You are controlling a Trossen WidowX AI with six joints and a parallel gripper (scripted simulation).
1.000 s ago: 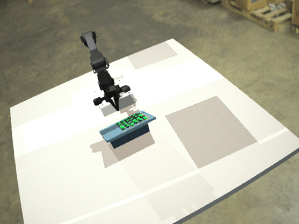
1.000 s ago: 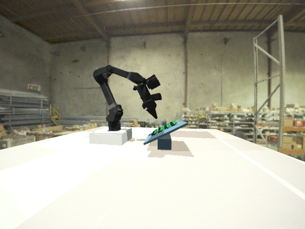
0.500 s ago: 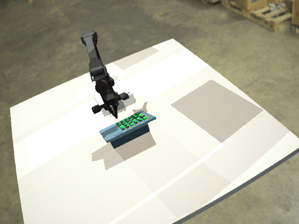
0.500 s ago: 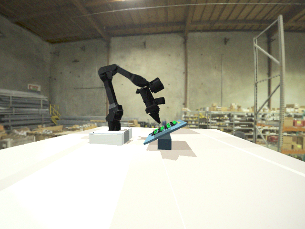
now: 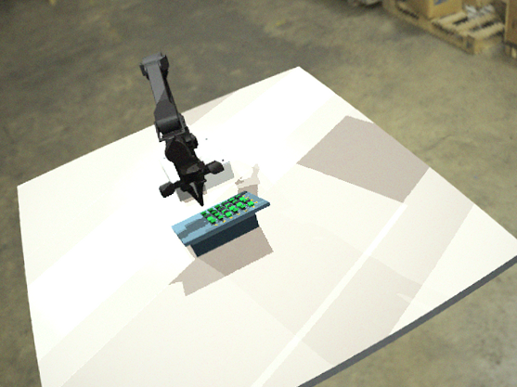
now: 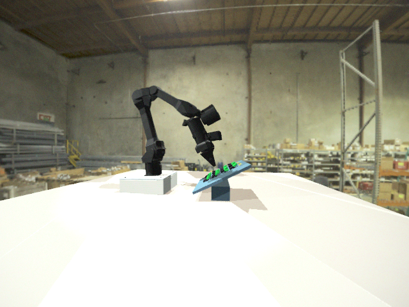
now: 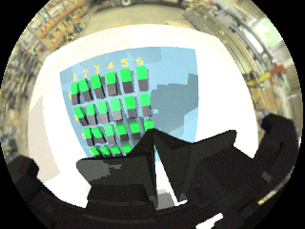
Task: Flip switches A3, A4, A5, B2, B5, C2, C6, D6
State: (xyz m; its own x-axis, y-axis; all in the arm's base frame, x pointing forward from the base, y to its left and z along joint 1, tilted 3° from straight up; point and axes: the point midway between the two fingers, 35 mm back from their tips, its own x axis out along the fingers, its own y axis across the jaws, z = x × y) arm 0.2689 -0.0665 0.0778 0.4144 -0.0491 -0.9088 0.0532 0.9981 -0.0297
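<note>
The tilted blue panel (image 5: 188,227) (image 6: 199,188) (image 7: 183,67) carries green-and-dark rocker switches in rows A to D and columns 1 to 6. My gripper (image 5: 202,204) (image 6: 214,165) (image 7: 152,132) is shut and empty, its tips a little above the panel's near part, by the column 6 side. In the wrist view, A3 (image 7: 97,86), A4 (image 7: 111,83), A5 (image 7: 126,80), B2 (image 7: 91,114), B5 (image 7: 131,106) and C2 (image 7: 97,135) are visible. C6 (image 7: 149,124) is partly hidden by the fingers, and D6 is mostly hidden. I cannot tell reliably which ends are raised.
The panel stands on a dark blue block (image 5: 225,236) (image 6: 220,191) on the white table (image 5: 171,356) (image 6: 148,264). The arm's pale base (image 6: 143,185) is on the panel's near side. The panel's blank part beyond column 6 lies in shadow.
</note>
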